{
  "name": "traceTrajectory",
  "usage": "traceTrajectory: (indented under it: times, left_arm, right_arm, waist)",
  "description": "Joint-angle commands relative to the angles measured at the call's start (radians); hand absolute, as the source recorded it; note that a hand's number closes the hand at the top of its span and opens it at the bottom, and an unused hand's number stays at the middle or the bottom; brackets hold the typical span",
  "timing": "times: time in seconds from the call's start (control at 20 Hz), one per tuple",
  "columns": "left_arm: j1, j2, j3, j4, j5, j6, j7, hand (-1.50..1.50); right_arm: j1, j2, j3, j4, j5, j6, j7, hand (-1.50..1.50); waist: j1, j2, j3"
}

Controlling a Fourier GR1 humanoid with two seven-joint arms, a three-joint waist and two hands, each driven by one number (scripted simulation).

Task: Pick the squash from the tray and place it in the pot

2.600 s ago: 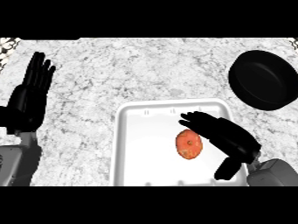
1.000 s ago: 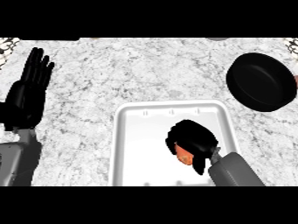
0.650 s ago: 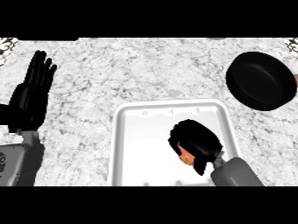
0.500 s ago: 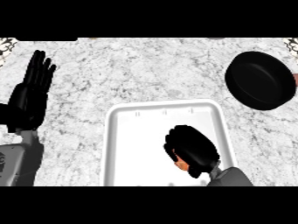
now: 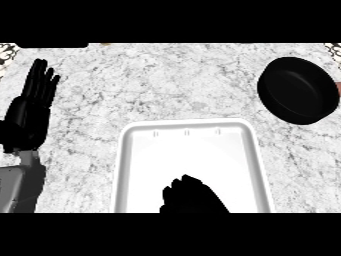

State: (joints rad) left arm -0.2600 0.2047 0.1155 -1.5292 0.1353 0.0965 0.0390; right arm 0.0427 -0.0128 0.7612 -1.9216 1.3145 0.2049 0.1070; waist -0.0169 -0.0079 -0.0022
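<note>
White tray (image 5: 190,150) holds my right hand (image 5: 193,196) low at its near edge, fingers curled, hiding the squash; I cannot confirm it's held. It could slip out well before the black pot (image 5: 298,90), while my left hand (image 5: 31,107) rests open.

Black left hand (image 5: 31,107) on a grey forearm (image 5: 10,187).

White tray (image 5: 136,165) near counter's front, black pot (image 5: 298,90) well apart at far right, squash hidden.
</note>
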Motion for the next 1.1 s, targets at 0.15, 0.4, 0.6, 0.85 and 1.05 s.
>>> traceTrajectory:
  times: [0.15,0.4,0.6,0.85,1.05]
  left_arm:
    - [-0.009,-0.010,-0.011,0.016,-0.027,0.016,-0.012,0.00]
    - [0.005,0.015,0.010,-0.005,0.004,-0.022,-0.010,0.00]
    - [-0.006,-0.030,-0.039,-0.033,-0.033,0.022,0.026,0.00]
    - [0.016,-0.005,0.009,-0.038,0.005,-0.009,0.001,0.00]
    - [-0.026,0.005,0.010,-0.029,0.004,-0.007,0.042,0.00]
  right_arm:
    - [-0.029,0.012,-0.062,-0.325,0.046,0.020,0.232,1.50]
    - [-0.077,-0.011,-0.324,-0.446,-0.001,0.023,0.197,1.50]
    - [-0.180,-0.018,-0.581,-0.444,-0.154,0.057,0.181,1.50]
    - [-0.259,-0.151,-0.928,-0.340,-0.377,0.133,0.111,1.50]
    - [-0.288,-0.277,-1.102,-0.159,-0.484,0.125,-0.014,1.50]
  waist:
    - [0.001,0.005,0.001]
    - [0.014,0.008,0.002]
    - [0.019,0.011,0.003]
    - [0.019,0.011,0.003]
    - [0.015,0.010,0.004]
